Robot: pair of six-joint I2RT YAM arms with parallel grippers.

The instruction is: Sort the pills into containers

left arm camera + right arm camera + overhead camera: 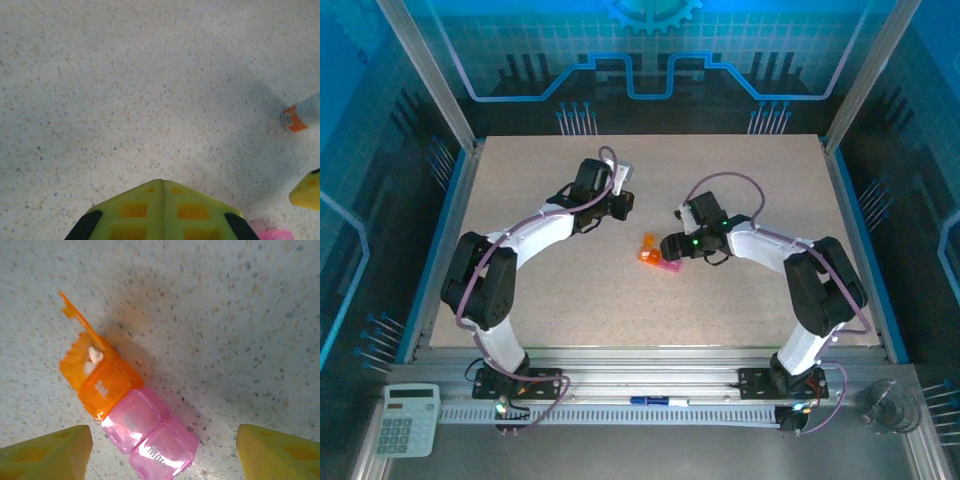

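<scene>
A pale, speckled surface (520,170) lies inside a framed work cell with glowing blue walls (650,50). Two white-and-black arms are bolted at its near edge and bend inward toward the middle. The left arm (535,235) rises from the near-left corner and ends a little left of centre. The right arm (775,245) rises from the near-right corner and ends just right of centre.

The left pincer (162,187) is pressed together. Seen from its own wrist, the two yellow-green fingers (132,210) meet in a single seam with nothing between them, over bare surface. The right pincer (165,460) is spread wide. Its yellow fingers (50,450) stand far apart on either side of the containers (135,415), touching neither side of them.

The containers are a short strip of joined square translucent compartments. They lie about the middle of the surface, right at the right pincer's tips and near the left pincer. The strip runs on a slant, its orange end toward the far-left corner and its pink end toward the near-right corner. Two pink compartments are visible, both closed. At the orange end a thin orange lid (77,317) stands flipped up.

A small pale part of the right arm, with an orange band, shows off to one side of the left pincer, apart from the strip.

Smallest of all, white pills (93,358) sit in the opened orange compartment.
</scene>
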